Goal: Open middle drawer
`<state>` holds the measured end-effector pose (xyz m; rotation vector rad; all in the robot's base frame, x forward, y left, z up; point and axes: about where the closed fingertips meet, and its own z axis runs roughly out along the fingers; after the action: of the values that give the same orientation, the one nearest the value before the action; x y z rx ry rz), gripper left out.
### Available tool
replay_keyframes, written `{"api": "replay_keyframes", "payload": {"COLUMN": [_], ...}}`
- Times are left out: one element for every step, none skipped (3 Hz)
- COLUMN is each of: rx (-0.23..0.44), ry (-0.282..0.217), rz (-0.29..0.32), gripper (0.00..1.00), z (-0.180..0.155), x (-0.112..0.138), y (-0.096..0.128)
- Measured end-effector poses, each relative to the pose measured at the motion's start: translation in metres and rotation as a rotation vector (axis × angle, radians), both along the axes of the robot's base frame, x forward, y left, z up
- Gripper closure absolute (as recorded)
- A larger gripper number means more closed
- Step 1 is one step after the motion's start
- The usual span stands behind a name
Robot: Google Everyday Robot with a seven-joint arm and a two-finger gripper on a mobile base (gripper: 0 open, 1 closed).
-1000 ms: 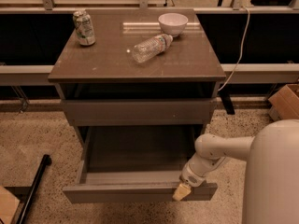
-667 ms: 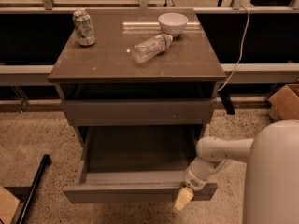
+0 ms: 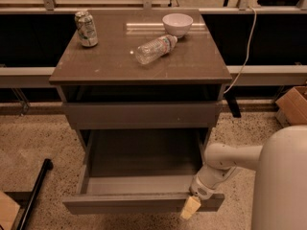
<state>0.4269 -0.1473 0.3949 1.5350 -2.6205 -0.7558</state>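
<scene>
The middle drawer (image 3: 144,202) of the grey-brown cabinet is pulled far out toward me, and its plain grey box interior (image 3: 144,157) shows nothing inside. The closed drawer front (image 3: 144,114) above it sits below an open gap under the tabletop. My gripper (image 3: 191,207) is at the right end of the open drawer's front panel, at its top edge, with its beige tip hanging down in front of the panel. My white arm (image 3: 230,159) reaches in from the lower right. Anything below the open drawer is hidden.
On the cabinet top (image 3: 96,66) stand a can (image 3: 86,28) at back left and a white bowl (image 3: 177,24) at the back, with a plastic bottle (image 3: 154,48) lying on its side. A black pole (image 3: 33,195) lies at lower left. A cardboard box (image 3: 293,104) is at right.
The drawer has come a little further out toward me. My gripper has moved with its front panel, down and toward the camera.
</scene>
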Motion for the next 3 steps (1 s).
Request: {"api": "replay_keyframes", "payload": {"rx": [0.000,0.000,-0.017], "ry": [0.000,0.000,0.014], "rz": [0.000,0.000,-0.016], "gripper": [0.49,0.72,0.96], "z": [0.000,0.000,0.008], "x": [0.000,0.000,-0.022], "y": [0.000,0.000,-0.008]}}
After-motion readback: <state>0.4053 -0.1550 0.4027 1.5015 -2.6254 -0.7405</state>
